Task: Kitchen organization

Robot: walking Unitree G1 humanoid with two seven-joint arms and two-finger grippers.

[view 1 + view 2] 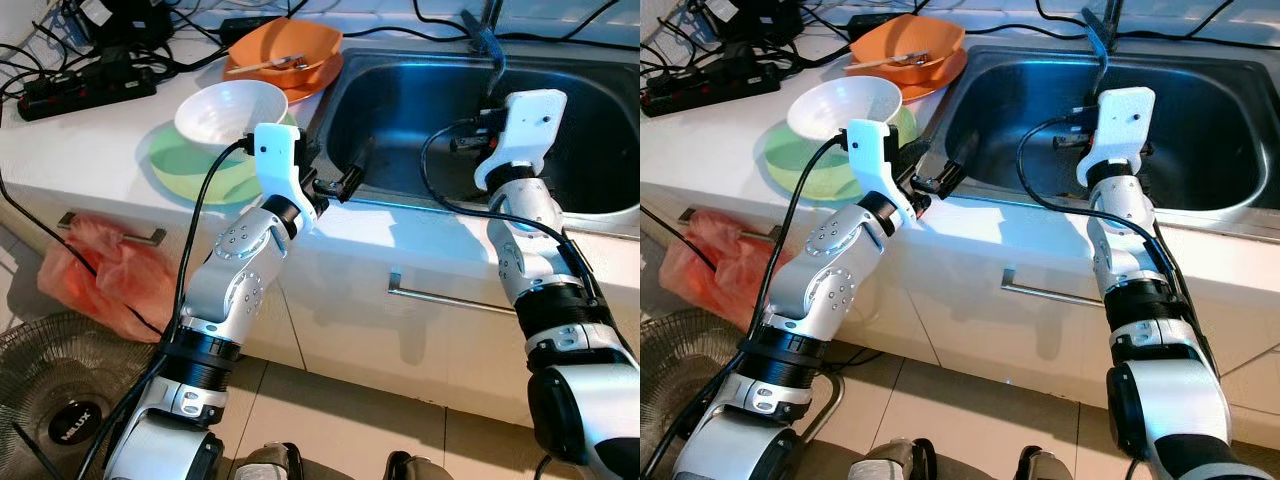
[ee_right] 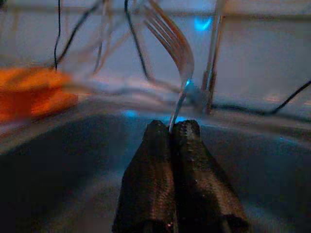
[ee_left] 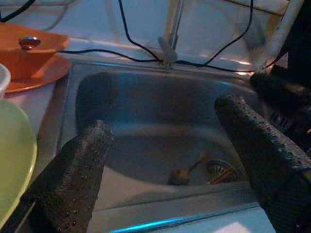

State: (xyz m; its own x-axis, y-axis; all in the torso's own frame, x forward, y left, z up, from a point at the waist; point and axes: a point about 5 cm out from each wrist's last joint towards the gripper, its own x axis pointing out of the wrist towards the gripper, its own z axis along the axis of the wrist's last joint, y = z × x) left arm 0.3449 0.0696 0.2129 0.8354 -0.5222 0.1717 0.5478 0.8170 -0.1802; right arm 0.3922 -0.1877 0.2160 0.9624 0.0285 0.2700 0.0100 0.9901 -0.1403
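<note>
Over the steel sink (image 1: 420, 110), a fork (image 2: 171, 41) is pinched upright in the clenched right claw (image 2: 173, 127), while the left claw (image 3: 165, 141) is held released at the sink's near-left rim.

White worktop (image 1: 90, 140) over pale cabinets with bar handles (image 1: 450, 298); tiled floor (image 1: 340, 420) below, black cables (image 1: 90, 80) at far left corner.

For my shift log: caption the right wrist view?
Right gripper fingers shut on a fork, tines up, above the steel sink.
</note>
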